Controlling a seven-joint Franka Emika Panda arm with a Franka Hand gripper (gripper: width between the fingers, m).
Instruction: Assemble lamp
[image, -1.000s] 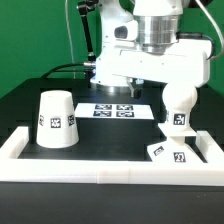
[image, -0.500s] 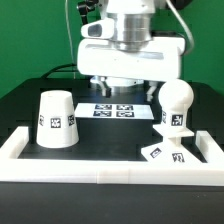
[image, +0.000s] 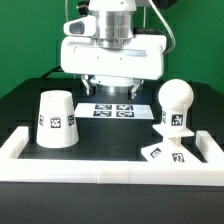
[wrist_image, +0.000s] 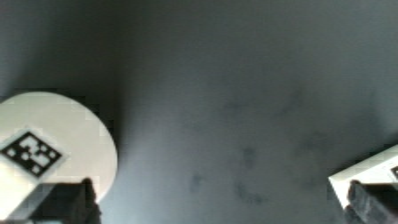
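The tapered white shade (image: 57, 120) stands wide end down at the exterior view's left. It shows as a white disc with a tag in the wrist view (wrist_image: 45, 150). The round bulb (image: 173, 104) stands on its neck at the exterior view's right. The base (image: 166, 152) stands upright under it, by the wall. My gripper (image: 108, 90) hangs above the dark table between shade and bulb, level with them. It is open and empty (wrist_image: 214, 205), with dark fingertips (wrist_image: 63, 205) at both sides and bare table between them.
The marker board (image: 115, 110) lies on the table behind the shade and bulb. A white wall (image: 100, 168) runs along the front and up both sides. A white corner (wrist_image: 374, 165) shows at the wrist view's edge; I cannot tell what it is.
The arm has moved toward the exterior view's left, away from the bulb, which now shows in full. The gripper stays open and empty. The bulb and its base have shifted slightly left.
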